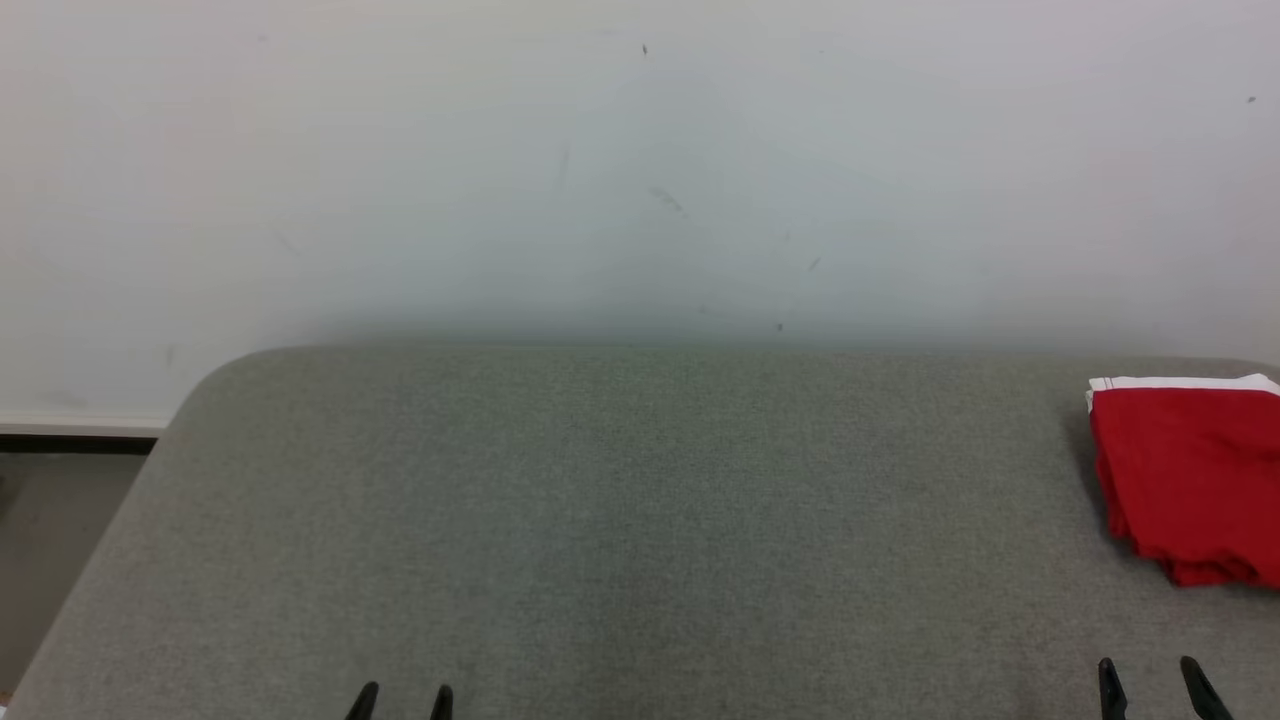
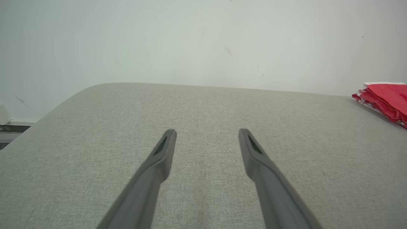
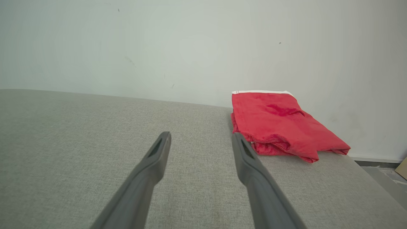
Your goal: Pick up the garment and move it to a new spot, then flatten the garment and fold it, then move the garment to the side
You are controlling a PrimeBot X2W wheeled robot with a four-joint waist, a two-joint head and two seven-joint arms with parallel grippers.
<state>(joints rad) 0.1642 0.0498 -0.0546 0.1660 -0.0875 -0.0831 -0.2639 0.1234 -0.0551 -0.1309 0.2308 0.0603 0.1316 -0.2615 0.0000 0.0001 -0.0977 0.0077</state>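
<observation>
The garment (image 1: 1190, 480) is red with a white band and lies folded in a compact stack at the far right of the grey fabric table (image 1: 640, 520). In the right wrist view the garment (image 3: 279, 125) sits ahead and to the right of my fingers. It also peeks in at the right edge of the left wrist view as a red stack (image 2: 386, 98). My left gripper (image 1: 402, 700) is open at the near edge, empty. My right gripper (image 1: 1150, 685) is open too, near the front right, short of the garment and apart from it.
A pale wall (image 1: 640, 170) rises directly behind the table. The table's rounded left corner (image 1: 215, 375) drops off to a dark floor strip (image 1: 60, 500). In the right wrist view the table's right edge (image 3: 369, 178) falls away just past the garment.
</observation>
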